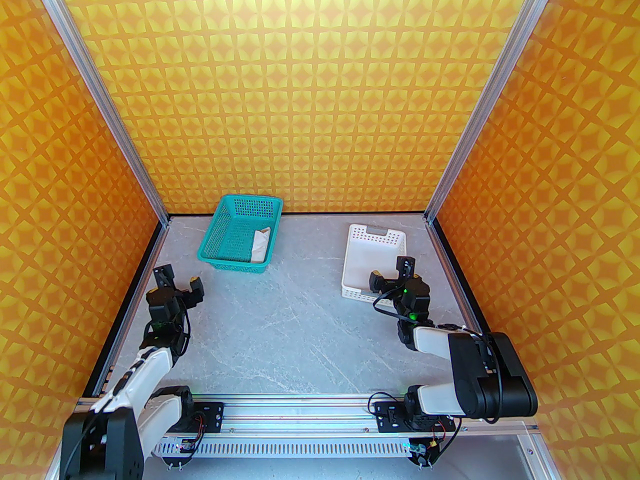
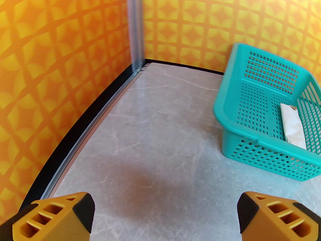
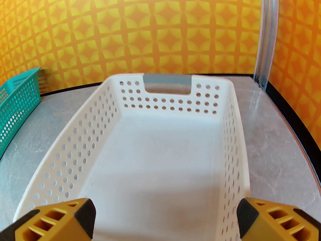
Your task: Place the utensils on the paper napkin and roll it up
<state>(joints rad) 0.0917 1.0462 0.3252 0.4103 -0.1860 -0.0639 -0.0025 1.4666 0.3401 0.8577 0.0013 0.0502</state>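
Grey marbled counter [image 1: 280,328] enclosed by orange patterned walls [image 1: 300,93] | teal basket [image 1: 218,254] noted far left, white basket [image 1: 351,248] far right | left fingers [image 1: 195,286] and right fingers [image 1: 377,279] held wide apart

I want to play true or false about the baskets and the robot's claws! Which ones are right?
1. The teal perforated plastic basket holds a white rolled paper bundle. True.
2. The white perforated plastic basket is full of spoons. False: its floor is bare.
3. The left claw is shut tight. False: its jaws stand wide apart over the grey marbled table.
4. The right claw is open at the white basket's near end. True.
5. The two baskets touch. False: table shows between them.
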